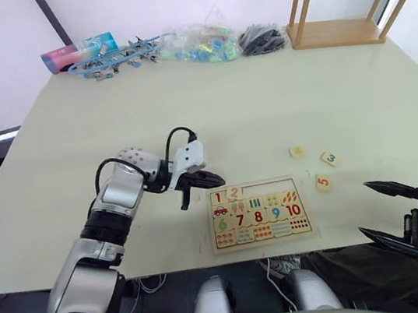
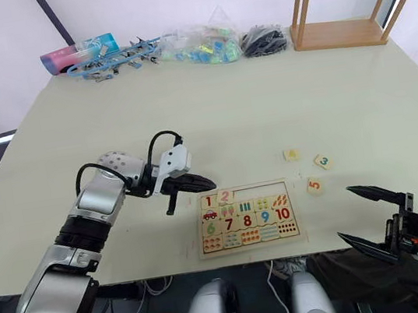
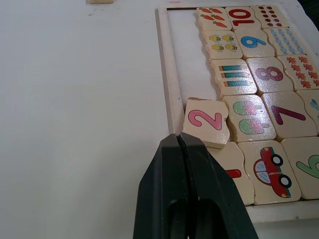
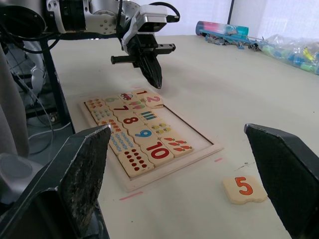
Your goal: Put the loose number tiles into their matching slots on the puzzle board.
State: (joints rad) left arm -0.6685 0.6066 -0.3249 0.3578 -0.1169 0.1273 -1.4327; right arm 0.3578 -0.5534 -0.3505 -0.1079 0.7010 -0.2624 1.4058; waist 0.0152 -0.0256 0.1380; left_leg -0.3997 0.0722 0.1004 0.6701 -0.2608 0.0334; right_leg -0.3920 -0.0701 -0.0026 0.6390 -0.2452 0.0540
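Sitting crooked, the pale wooden square tile with a pink 2 (image 3: 206, 121) overlaps the rim of the flat pale wooden puzzle board (image 1: 258, 212), beside the seated 1 tile (image 1: 218, 197). Just beside it, the left gripper (image 1: 197, 183) has its black fingers pressed together. Tiles 5 (image 1: 323, 182), 3 (image 1: 330, 159) and one unreadable (image 1: 297, 152) lie loose on the smooth table (image 1: 265, 109). The right gripper (image 1: 394, 211) is spread wide.

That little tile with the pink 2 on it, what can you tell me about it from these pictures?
The 2 tile is a small pale wooden piece with wavy edges and a pink digit with a darker outline. It sits crooked in the top row of the puzzle board, not dropped flat: one corner rides up on the raised rim and it overlaps the 1 tile beside it. The closed left gripper hovers just by it, not holding it.
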